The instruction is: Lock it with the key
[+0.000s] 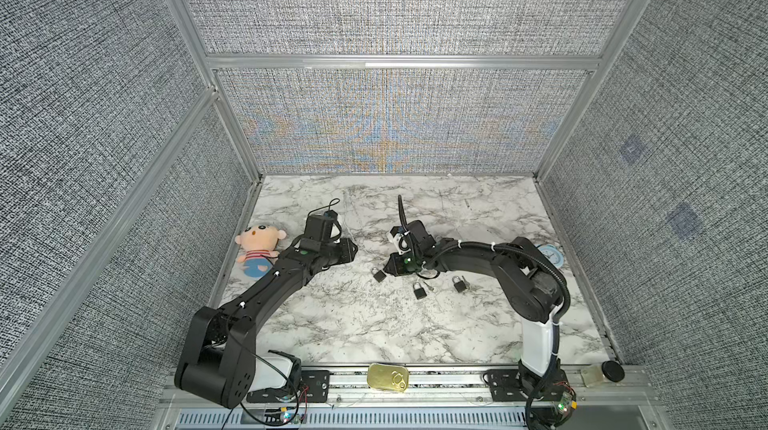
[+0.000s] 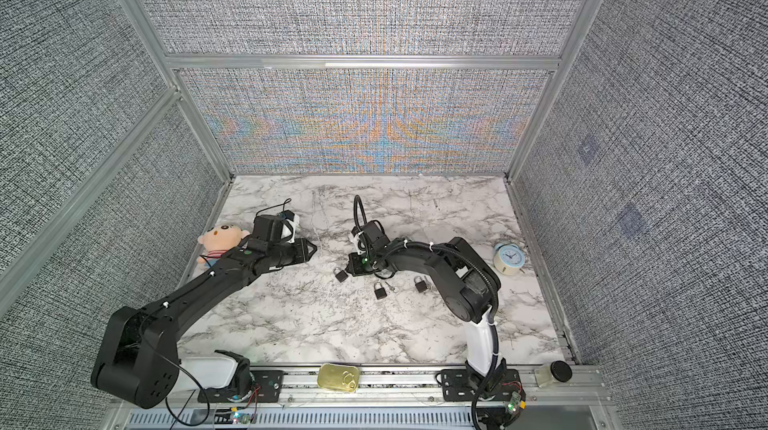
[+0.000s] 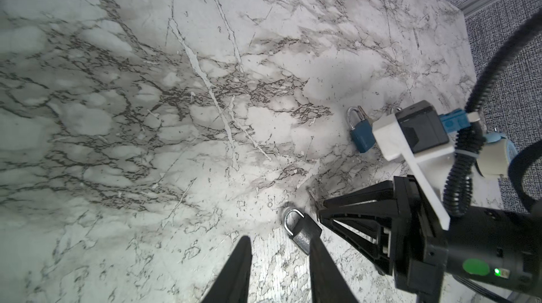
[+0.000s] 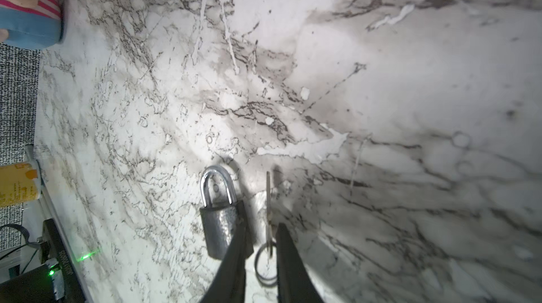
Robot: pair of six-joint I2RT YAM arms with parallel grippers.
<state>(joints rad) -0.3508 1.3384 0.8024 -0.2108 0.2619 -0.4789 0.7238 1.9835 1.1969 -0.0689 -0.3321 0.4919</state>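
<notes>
Right wrist — rounded steel padlock (image 4: 220,228), thin key (image 4: 268,196), veined marble tabletop (image 4: 381,81)

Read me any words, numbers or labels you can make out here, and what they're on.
No text here reads clearly.
yellow label: printed lines, too blurred.
black plate: raised lettering, too blurred.
alarm clock: dial numerals, too small.
</notes>
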